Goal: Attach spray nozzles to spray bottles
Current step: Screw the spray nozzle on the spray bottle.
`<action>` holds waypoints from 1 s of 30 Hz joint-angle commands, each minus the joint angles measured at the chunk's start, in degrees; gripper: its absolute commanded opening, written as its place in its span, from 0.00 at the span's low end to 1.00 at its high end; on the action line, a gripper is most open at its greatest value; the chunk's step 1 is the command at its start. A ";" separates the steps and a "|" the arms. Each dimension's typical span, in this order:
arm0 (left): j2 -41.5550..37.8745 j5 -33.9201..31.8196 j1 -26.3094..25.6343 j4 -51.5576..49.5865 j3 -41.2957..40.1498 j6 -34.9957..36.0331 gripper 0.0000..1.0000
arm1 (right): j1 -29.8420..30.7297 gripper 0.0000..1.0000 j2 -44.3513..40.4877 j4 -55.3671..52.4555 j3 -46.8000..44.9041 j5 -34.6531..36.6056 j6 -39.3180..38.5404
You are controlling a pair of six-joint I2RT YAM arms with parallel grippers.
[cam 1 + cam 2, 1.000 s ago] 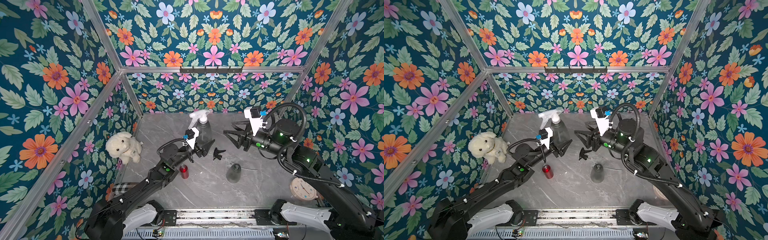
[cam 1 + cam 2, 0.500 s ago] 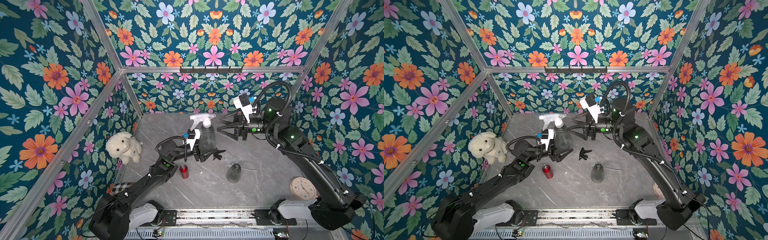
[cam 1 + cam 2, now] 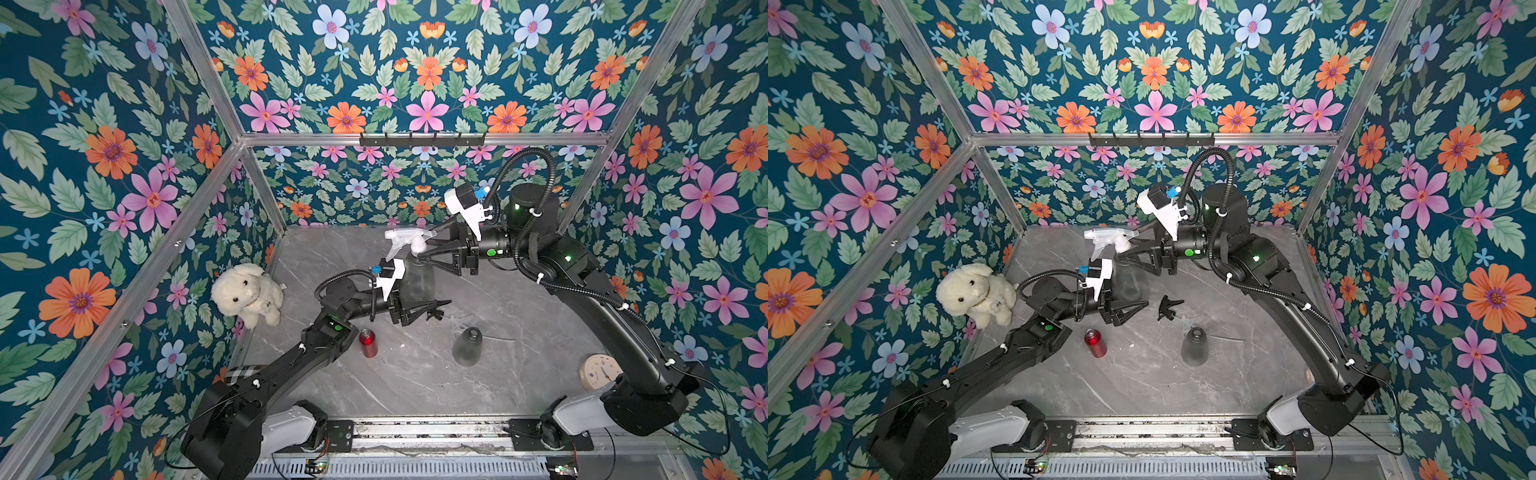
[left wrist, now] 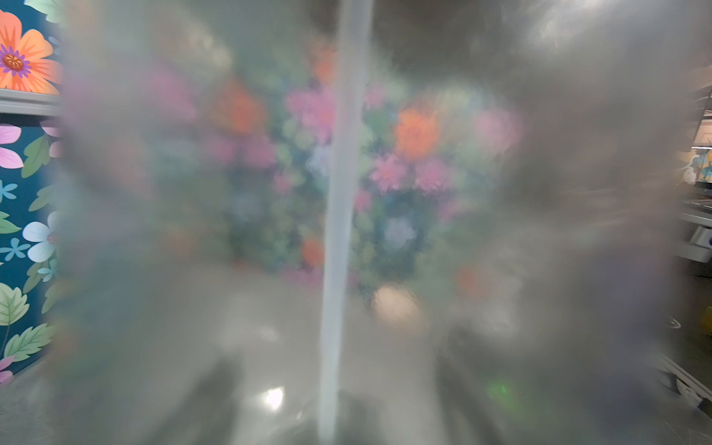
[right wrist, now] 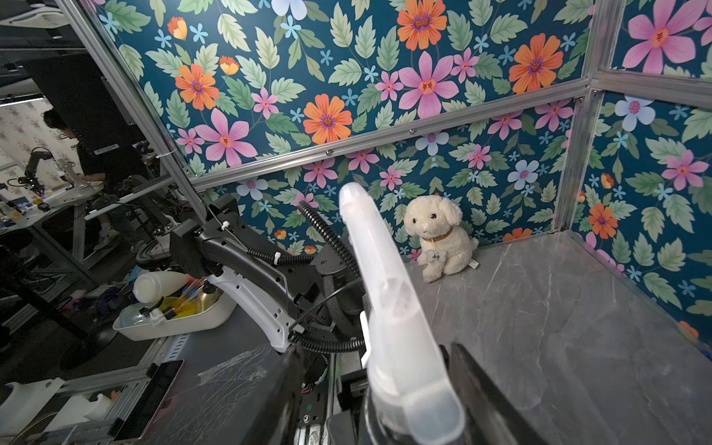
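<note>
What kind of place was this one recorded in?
Likely a robotics lab's data-collection booth: floral wallpaper panels in an aluminium frame enclose a grey marble-look tabletop, and the right wrist view shows another robot arm outside.

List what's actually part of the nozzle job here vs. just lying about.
Job:
- rear grey bottle, white nozzle sitting on it
- front grey bottle, no nozzle
- red bottle
- loose black nozzle

Lying about:
- plush dog
- small clock
- plaid cloth
</note>
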 commanded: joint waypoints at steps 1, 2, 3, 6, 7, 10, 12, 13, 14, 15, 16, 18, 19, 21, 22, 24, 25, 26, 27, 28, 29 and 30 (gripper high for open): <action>-0.05 1.03 -0.17 0.74 0.58 0.98 0.00 | 0.04 0.60 0.99 -2.42 1.83 0.02 -2.16; -0.04 1.04 -0.21 0.59 0.60 1.17 0.00 | 0.04 0.59 1.26 -2.81 2.25 -0.07 -2.31; 0.00 1.10 -0.30 0.46 0.60 1.24 0.00 | 0.17 0.58 1.40 -3.09 2.63 -0.08 -2.35; 0.21 1.14 -0.61 -0.18 0.87 1.72 0.00 | 0.43 0.52 1.73 -3.78 3.26 -0.08 -2.84; 0.28 1.01 -0.73 -0.65 1.04 2.01 0.00 | 0.54 0.51 1.83 -3.93 3.38 0.00 -2.88; 0.35 0.71 -0.92 -1.20 1.28 2.52 0.00 | 0.89 0.45 1.94 -4.68 3.78 0.85 -3.53; 0.22 0.35 -0.92 -1.41 1.12 2.69 0.00 | 0.98 0.40 1.61 -4.45 3.12 1.30 -3.66; 0.08 0.01 -0.92 -1.41 1.18 2.74 0.00 | 1.07 0.38 1.37 -4.18 2.72 1.49 -3.67; -0.03 -0.17 -0.92 -1.35 1.02 2.75 0.00 | 1.17 0.36 1.11 -3.79 2.22 1.94 -3.59; -0.12 -0.41 -0.92 -1.30 1.02 2.80 0.00 | 1.33 0.34 0.74 -3.35 1.59 2.47 -3.65; -0.22 -0.63 -0.87 -1.33 0.99 2.74 0.00 | 1.44 0.32 0.34 -2.80 0.86 2.88 -3.60; -0.47 -0.82 -0.92 -1.30 0.78 2.78 0.00 | 1.41 0.30 -0.41 -1.48 -0.40 3.38 -3.19; -0.53 -1.08 -0.92 -1.29 0.81 2.74 0.00 | 1.42 0.28 -0.68 -0.94 -0.92 3.52 -2.92; -0.66 -1.54 -0.92 -1.17 0.74 2.74 0.00 | 1.53 0.26 -1.27 0.21 -2.12 4.02 -2.50; -0.81 -2.14 -0.92 -1.10 0.57 2.66 0.00 | 1.66 0.24 -1.77 1.15 -3.03 4.60 -2.15; -1.08 -3.01 -0.92 -0.56 0.37 2.63 0.00 | 2.37 0.23 -2.81 3.09 -5.17 6.00 -1.76; -1.26 -4.04 -0.92 -0.50 0.28 2.48 0.00 | 2.99 0.22 -3.34 3.71 -6.18 7.21 -1.88; -1.43 -4.56 -0.92 -0.30 0.21 2.49 0.00 | 3.52 0.22 -3.87 4.42 -7.39 8.40 -2.04; -1.62 -4.79 -0.92 -0.08 0.15 2.48 0.00 | 3.86 0.21 -4.27 5.08 -8.25 9.36 -2.08; -1.71 -5.30 -0.92 -0.19 0.25 2.50 0.00 | 4.04 0.20 -4.58 5.59 -9.01 10.17 -1.88; -1.78 -5.98 -0.92 -0.32 0.34 2.43 0.00 | 4.14 0.19 -4.87 6.36 -9.77 11.01 -1.47; -2.01 -6.53 -0.92 -0.29 0.40 2.61 0.00 | 4.29 0.18 -5.20 7.47 -10.75 11.75 -0.78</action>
